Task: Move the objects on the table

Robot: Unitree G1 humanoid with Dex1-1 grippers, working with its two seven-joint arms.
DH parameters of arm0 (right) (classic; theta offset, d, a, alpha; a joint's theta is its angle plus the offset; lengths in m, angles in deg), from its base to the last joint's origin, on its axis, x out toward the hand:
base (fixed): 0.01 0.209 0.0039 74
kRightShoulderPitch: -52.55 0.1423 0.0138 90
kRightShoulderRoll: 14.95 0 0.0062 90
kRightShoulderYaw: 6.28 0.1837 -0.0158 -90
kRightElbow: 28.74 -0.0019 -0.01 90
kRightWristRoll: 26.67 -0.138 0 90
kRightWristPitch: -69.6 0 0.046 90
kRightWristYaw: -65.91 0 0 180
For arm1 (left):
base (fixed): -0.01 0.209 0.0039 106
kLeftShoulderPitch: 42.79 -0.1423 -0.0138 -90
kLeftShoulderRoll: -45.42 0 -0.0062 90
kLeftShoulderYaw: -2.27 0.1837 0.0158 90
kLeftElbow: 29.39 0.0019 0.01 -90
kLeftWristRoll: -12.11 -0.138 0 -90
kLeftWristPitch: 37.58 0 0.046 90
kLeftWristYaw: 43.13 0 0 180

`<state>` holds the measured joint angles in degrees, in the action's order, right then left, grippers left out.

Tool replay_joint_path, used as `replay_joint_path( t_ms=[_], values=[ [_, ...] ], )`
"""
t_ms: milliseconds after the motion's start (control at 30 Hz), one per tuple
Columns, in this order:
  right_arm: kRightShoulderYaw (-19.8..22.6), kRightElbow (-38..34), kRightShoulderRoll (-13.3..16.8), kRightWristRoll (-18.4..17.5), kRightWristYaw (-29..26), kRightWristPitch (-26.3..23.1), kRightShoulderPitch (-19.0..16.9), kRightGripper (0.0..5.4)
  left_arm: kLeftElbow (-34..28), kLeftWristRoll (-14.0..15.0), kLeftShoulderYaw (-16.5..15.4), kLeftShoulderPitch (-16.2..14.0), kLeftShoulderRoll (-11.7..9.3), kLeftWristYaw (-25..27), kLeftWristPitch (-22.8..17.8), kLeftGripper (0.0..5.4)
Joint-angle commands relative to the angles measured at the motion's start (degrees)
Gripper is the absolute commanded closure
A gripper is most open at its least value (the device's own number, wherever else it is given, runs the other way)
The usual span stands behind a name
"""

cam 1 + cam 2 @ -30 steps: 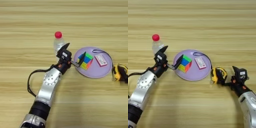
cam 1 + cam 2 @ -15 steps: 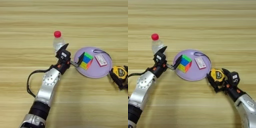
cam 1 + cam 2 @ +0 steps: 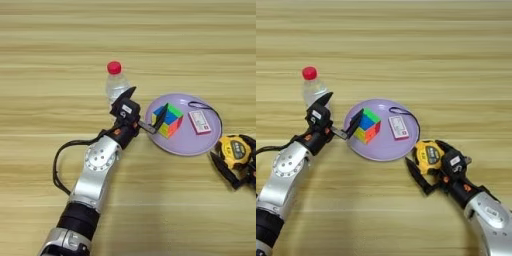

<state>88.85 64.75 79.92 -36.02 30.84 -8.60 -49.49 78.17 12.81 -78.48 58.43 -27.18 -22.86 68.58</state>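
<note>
Left eye view: left gripper [image 3: 145,111] spread wide, empty, between bottle [image 3: 116,84] at 10 o'clock and cube [image 3: 168,120] on plate [image 3: 182,142], right eye view: right gripper [image 3: 428,162] fingers flanking tape measure [image 3: 428,154] at plate's 4 o'clock, grip unclear

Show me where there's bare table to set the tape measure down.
Bare table runs wide beyond the bottle and plate, and lies open in front between the two arms. It is crowded mid-table: the left hand spans bottle and cube, the right hand straddles the tape measure at the plate's edge.
</note>
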Motion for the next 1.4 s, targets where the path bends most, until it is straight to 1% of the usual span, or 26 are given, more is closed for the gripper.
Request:
replay_joint_path(
  t_ms=[33, 100, 167, 300, 433, 567, 800, 1000, 1167, 1200, 1400],
  values=[
    [-1.12, 2.84, 1.84, 4.87, 2.09, 1.60, -0.50, 0.00, 0.37, 0.50, -0.49, 0.57, -0.43, -0.35, -0.06, 0.01],
    [-1.31, 4.09, 2.26, 6.48, 3.38, 2.98, -0.20, 0.00, 0.37, 0.60, -0.55, 0.56, -0.43, -0.31, -0.04, 0.01],
    [-0.82, 4.57, 1.99, 4.94, 3.31, 2.67, 0.12, 0.00, 0.32, 0.66, -0.56, 0.53, -0.41, -0.32, -0.06, 0.01],
    [-1.02, 5.57, 2.38, 5.55, 4.01, 2.78, 0.44, 0.00, 0.25, 0.78, -0.56, 0.50, -0.43, -0.31, -0.13, 0.01],
    [-0.82, 6.84, 2.43, 5.30, 4.52, 1.71, 0.86, 0.00, 0.19, 0.91, -0.54, 0.49, -0.49, -0.36, -0.16, 0.01],
    [-1.06, 7.30, 2.22, 3.64, 3.42, 0.35, 0.93, 0.00, 0.38, 0.94, -0.56, 0.54, -0.52, -0.36, -0.08, 0.01],
    [-1.29, 7.69, 2.22, 2.13, 2.59, -0.90, 0.94, 0.00, 0.50, 0.97, -0.62, 0.65, -0.50, -0.40, -0.04, 0.01],
    [-1.24, 7.41, 2.04, 1.36, 2.63, -0.65, 0.99, 0.61, 0.43, 0.96, -0.60, 0.69, -0.51, -0.40, -0.11, 0.00],
    [-1.26, 6.47, 1.82, 0.15, 1.90, -0.77, 0.88, 1.01, 0.49, 0.94, -0.68, 0.77, -0.57, -0.44, -0.10, 0.00],
    [-1.32, 6.25, 1.85, 0.16, 1.91, -0.80, 0.79, 1.19, 0.51, 0.94, -0.69, 0.78, -0.58, -0.44, -0.10, 0.00],
    [-2.27, 3.71, 2.62, -0.22, -0.32, -0.37, -0.50, 1.30, 0.66, 0.89, -0.77, 0.90, -0.65, -0.43, -0.10, 0.00]
  ],
)
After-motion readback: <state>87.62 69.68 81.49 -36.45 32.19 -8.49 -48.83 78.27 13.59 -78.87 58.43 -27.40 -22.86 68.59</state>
